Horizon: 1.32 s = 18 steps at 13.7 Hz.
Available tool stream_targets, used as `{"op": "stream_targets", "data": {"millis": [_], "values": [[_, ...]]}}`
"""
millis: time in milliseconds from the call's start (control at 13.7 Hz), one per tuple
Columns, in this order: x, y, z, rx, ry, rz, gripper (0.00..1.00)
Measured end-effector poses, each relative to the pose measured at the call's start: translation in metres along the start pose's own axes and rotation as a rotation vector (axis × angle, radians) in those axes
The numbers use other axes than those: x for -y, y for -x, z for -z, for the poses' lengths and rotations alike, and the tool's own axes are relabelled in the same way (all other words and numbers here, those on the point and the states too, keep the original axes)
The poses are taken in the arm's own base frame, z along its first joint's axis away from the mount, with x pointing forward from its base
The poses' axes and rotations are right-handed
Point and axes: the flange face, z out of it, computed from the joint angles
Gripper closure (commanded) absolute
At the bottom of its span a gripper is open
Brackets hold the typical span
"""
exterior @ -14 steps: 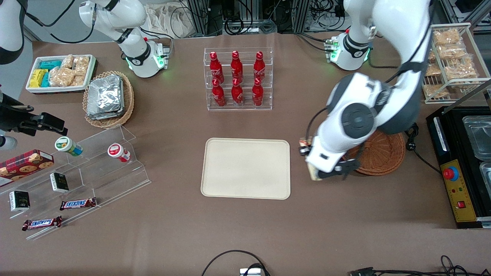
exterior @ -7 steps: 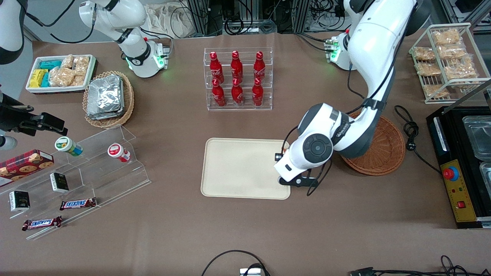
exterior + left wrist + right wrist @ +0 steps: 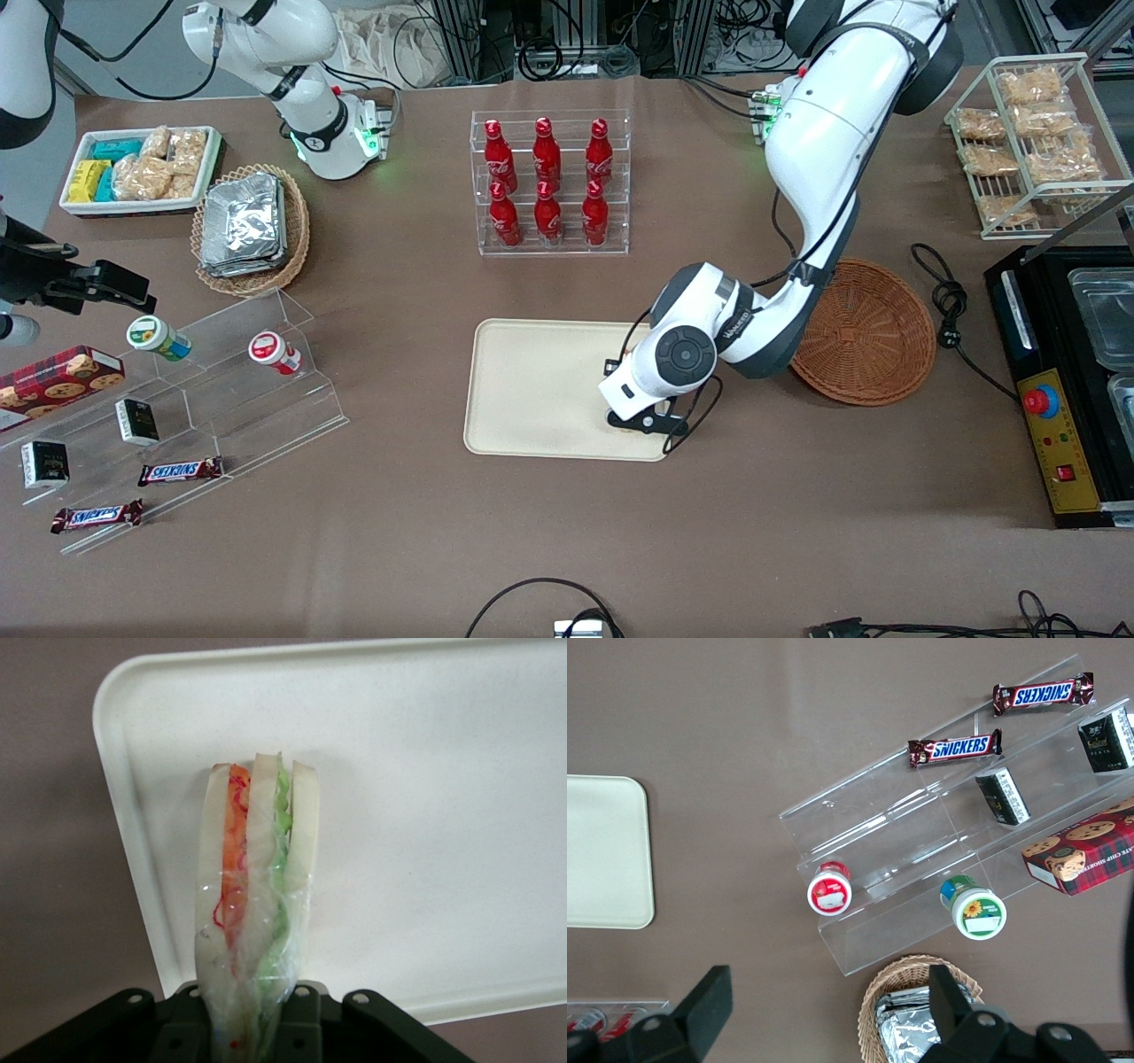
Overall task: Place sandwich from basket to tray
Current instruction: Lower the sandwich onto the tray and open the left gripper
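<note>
My left gripper hangs over the cream-beige tray, above the tray's corner nearest the front camera at the working arm's end. It is shut on the sandwich, a wedge of pale bread with orange-red and green filling in clear wrap. In the left wrist view the sandwich stands out from the gripper over the tray, just inside its rim. In the front view the arm hides the sandwich. The reddish-brown wicker basket sits empty beside the tray, toward the working arm's end.
A clear rack of red bottles stands farther from the front camera than the tray. Clear stepped shelves with snacks, a tan basket of foil packs and a white snack bin lie toward the parked arm's end. A black appliance sits past the basket.
My left gripper has carried the sandwich from just beside the basket across to the tray's near corner. The basket now shows uncovered and empty.
</note>
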Motion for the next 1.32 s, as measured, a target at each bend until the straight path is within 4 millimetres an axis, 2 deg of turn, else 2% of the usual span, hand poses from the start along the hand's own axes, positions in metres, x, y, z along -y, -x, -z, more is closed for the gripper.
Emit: {"op": "stream_targets", "data": {"millis": [220, 293, 366, 439, 512, 585, 951, 1317], "values": [[-0.007, 0.002, -0.009, 0.000, 0.002, 0.028, 1.00], [-0.009, 0.001, -0.012, -0.006, 0.005, 0.069, 0.96], [-0.010, 0.001, -0.013, -0.008, 0.007, 0.106, 0.86], [-0.010, 0.000, -0.015, -0.008, 0.008, 0.131, 0.73], [-0.010, 0.000, -0.016, -0.007, 0.008, 0.144, 0.25], [-0.009, 0.000, -0.017, -0.007, 0.008, 0.149, 0.00], [-0.010, -0.003, -0.010, -0.025, 0.017, 0.151, 0.00], [-0.010, -0.003, 0.026, -0.060, 0.027, 0.153, 0.00]]}}
